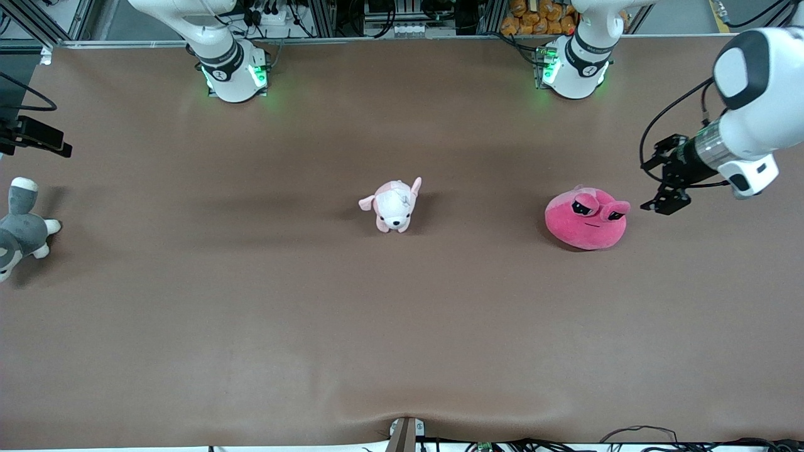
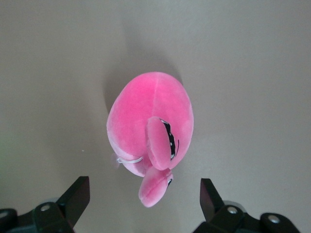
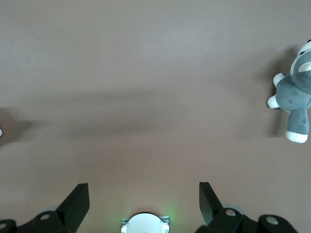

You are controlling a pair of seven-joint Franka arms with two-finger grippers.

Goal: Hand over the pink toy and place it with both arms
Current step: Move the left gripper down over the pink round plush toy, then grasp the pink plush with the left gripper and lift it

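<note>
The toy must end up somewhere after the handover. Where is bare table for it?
Bare brown table runs nearer the camera than all three toys. Another patch lies between husky plush and puppy plush. Crowded only around pink toy, beside the open left gripper.

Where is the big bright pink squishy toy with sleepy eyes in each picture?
Front view: the hot-pink round plush toy lies on the brown table, toward the left arm's end.
Left wrist view: mid-picture, ahead of the open left tool.
Right wrist view: not in it.
Shared landmark: the brown table.
</note>
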